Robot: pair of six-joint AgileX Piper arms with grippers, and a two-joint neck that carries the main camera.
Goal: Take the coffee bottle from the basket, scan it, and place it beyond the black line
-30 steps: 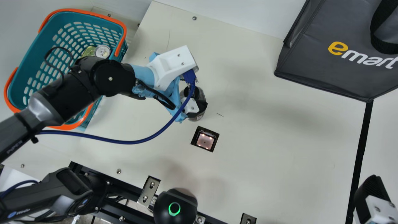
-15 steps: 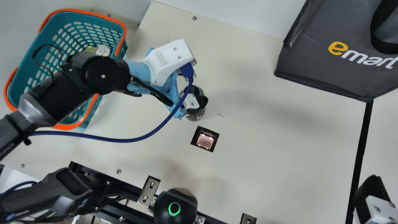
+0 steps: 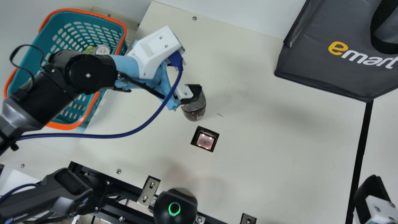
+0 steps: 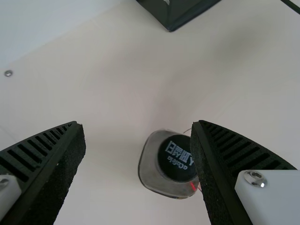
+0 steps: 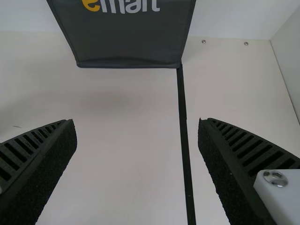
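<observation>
My left hand (image 4: 138, 124) is released, its two fingers spread wide, and the coffee bottle (image 3: 194, 109) seems to stand upright on the desk (image 3: 264, 149) just beyond the scanner window (image 3: 205, 140), well to the left of the black line (image 3: 360, 155). What worries me is centring: the black cap (image 4: 177, 158) sits right against one finger (image 4: 211, 178) in the wrist view, and I can't tell whether they touch. If I swing sideways or close from here, that finger could nudge the cap and tip a tall bottle, since a push up there has plenty of leverage. Closing too high could also catch only the cap and let the smooth body twist, turning the barcode away from the window. I can't tell whether it has been scanned, so carrying it off too soon risks an unregistered item. The blue cable (image 3: 124, 134) loops beside my wrist and might drag on a wide turn. My right hand (image 5: 136, 123) is released too, near the line; if both arms work there, they could crowd each other.
</observation>
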